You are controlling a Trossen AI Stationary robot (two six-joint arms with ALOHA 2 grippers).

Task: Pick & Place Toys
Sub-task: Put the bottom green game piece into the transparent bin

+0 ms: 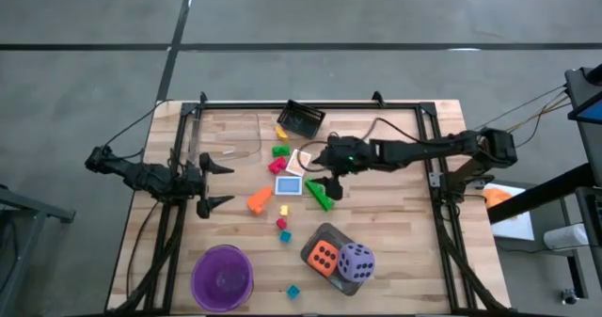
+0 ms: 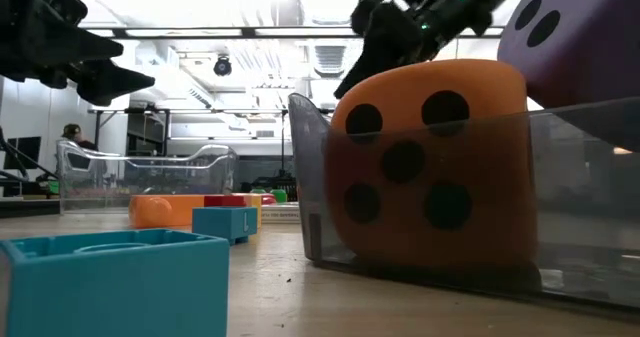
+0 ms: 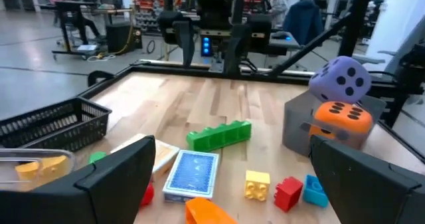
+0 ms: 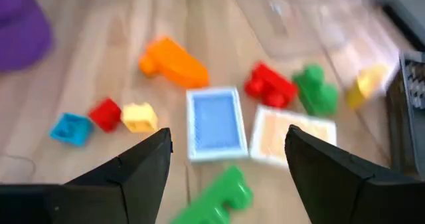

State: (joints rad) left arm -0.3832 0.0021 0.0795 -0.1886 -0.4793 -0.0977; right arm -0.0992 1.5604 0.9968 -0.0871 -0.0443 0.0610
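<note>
An orange die (image 1: 323,257) and a purple die (image 1: 356,261) sit in the grey tray (image 1: 328,230) at the near middle. Loose toys lie mid-table: a blue card (image 4: 214,122), an orange-faced card (image 4: 292,136), a long green block (image 1: 320,195), an orange block (image 1: 260,199), and red (image 1: 277,166), green (image 1: 281,151) and yellow (image 1: 281,131) blocks. My right gripper (image 4: 229,164) hovers open above the cards and the long green block, slanting down. My left gripper (image 1: 218,185) stands open at the table's left, holding nothing.
A purple bowl (image 1: 222,277) stands at the near left. A black mesh basket (image 1: 303,119) sits at the far middle, with a clear container (image 1: 230,146) to its left. Small yellow, red and cyan blocks (image 1: 283,223) lie between the bowl and the tray.
</note>
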